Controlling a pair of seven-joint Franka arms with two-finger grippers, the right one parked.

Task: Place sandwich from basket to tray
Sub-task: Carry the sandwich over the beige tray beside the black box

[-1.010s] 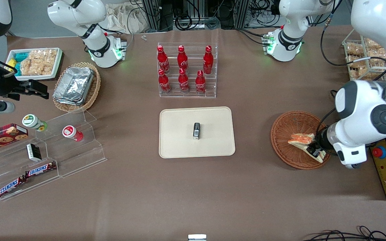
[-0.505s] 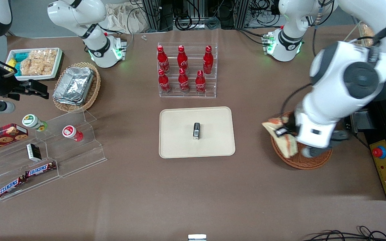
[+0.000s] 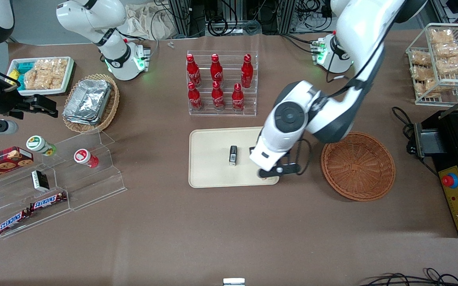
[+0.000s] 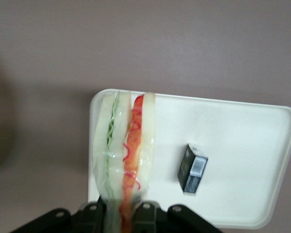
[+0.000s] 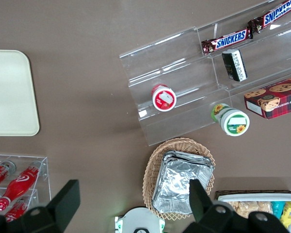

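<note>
six cola bottles (image 3: 217, 81), two Snickers bars (image 3: 30, 211), perhaps two foil trays (image 3: 88, 100)

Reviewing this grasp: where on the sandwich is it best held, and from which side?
Across the two flat bread faces, near one end, as the gripper does now: it is shut on the sandwich over the tray. The wedge is thin between its faces, so two fingers span it easily. Coming from above would probably suit it, with the filling edge left free.

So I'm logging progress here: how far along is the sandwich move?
Pickup looks done: the basket is empty. In hand: the gripper, over the tray edge nearest the basket, is shut on the sandwich. Left: lower it beside the small black box and release.
</note>
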